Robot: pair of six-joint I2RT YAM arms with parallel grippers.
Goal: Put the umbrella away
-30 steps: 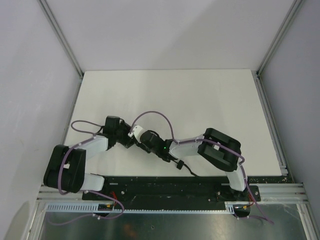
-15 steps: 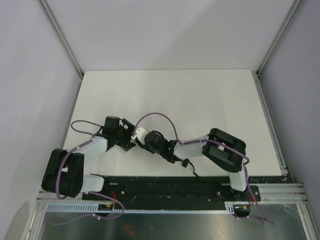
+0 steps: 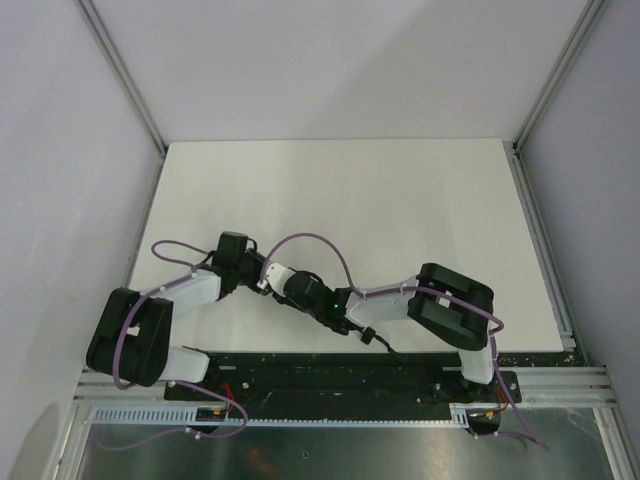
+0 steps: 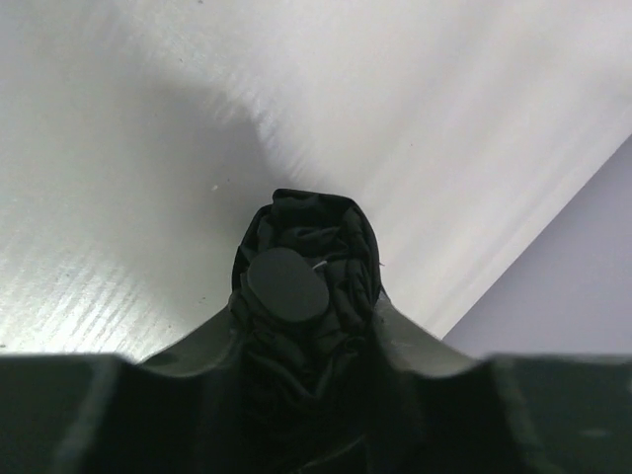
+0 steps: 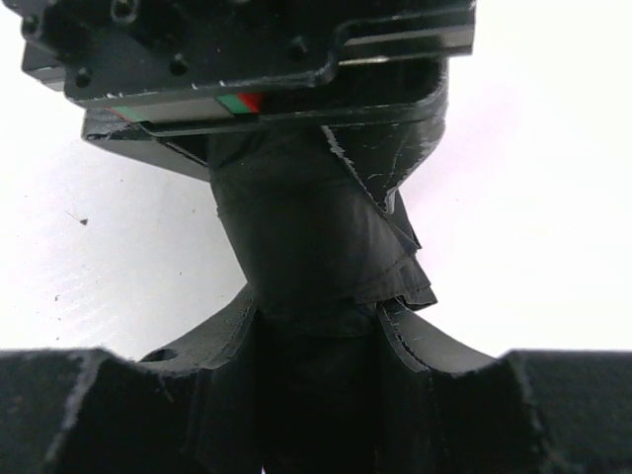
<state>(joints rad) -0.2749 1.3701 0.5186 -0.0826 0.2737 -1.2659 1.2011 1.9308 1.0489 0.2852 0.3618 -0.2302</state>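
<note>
The umbrella (image 4: 301, 296) is furled into a tight black bundle, held between the two arms near the front edge of the desk (image 3: 400, 200). The left jaws pinch it just behind the round tip cap (image 4: 284, 284). The right jaws clamp the fabric further along, with a loose flap (image 5: 400, 267) sticking out beside them. To tidy the roll well, I judge one end should hold firm while the other smooths or twists — gently, so no pleat springs loose.
</note>
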